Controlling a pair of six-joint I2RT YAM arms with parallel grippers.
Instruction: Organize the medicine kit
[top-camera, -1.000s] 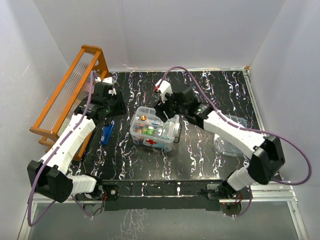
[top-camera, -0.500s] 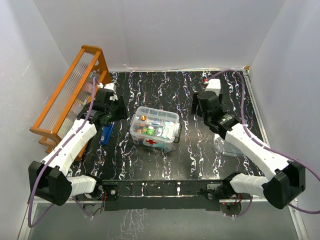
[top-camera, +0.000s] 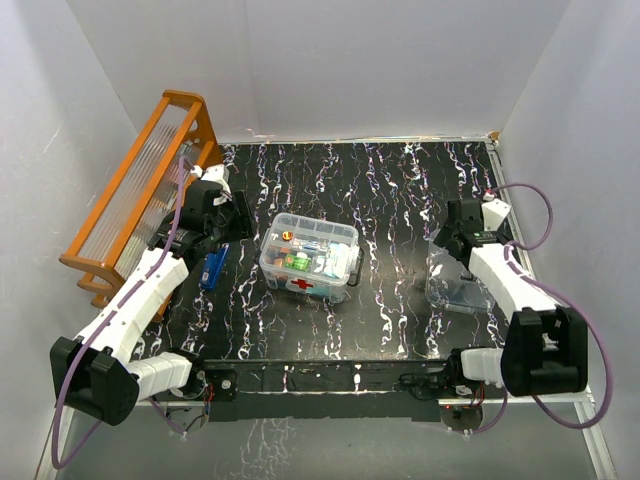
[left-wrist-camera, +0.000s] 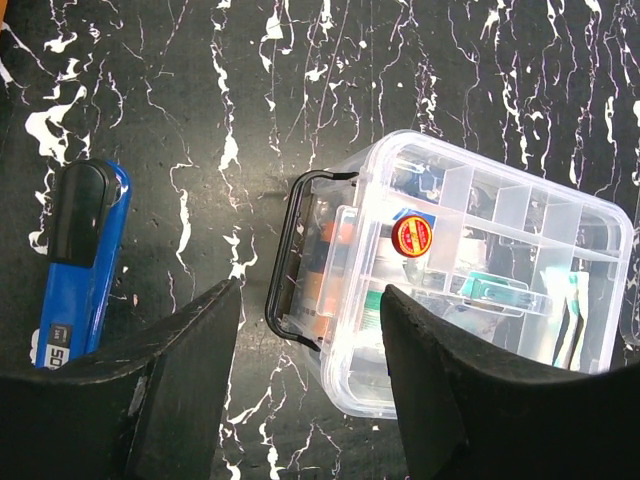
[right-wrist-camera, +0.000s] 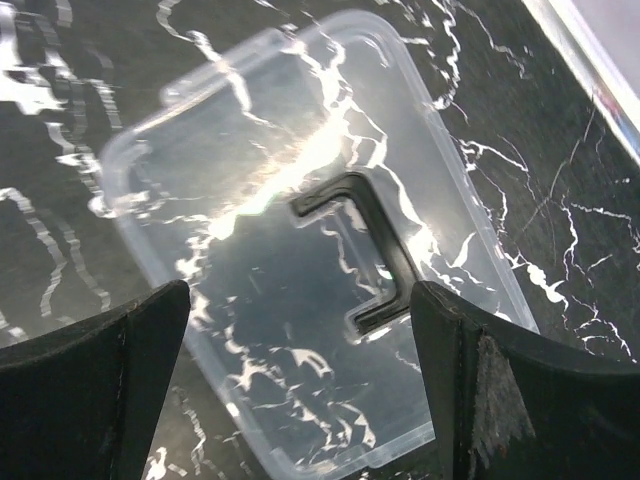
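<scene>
The medicine kit box (top-camera: 308, 257) is clear plastic with a red cross on its near side and stands open at the table's middle, with small items in its compartments. In the left wrist view the box (left-wrist-camera: 470, 270) has a black latch (left-wrist-camera: 287, 262) on its end. The clear lid (top-camera: 458, 285) with a dark handle (right-wrist-camera: 365, 250) lies flat at the right. My left gripper (top-camera: 232, 215) is open and empty, just left of the box, also seen in its wrist view (left-wrist-camera: 310, 400). My right gripper (top-camera: 452, 245) is open and empty above the lid (right-wrist-camera: 310, 200), its fingers (right-wrist-camera: 520, 390) straddling it.
A blue pen-shaped item (top-camera: 212, 268) lies on the table left of the box, under my left arm, and shows in the left wrist view (left-wrist-camera: 80, 260). An orange wooden rack (top-camera: 140, 190) stands along the left wall. White walls close in the black marbled table (top-camera: 380, 190).
My right arm has swung from over the box to the right and now hangs over the lid. My left gripper has shifted only slightly beside the box.
</scene>
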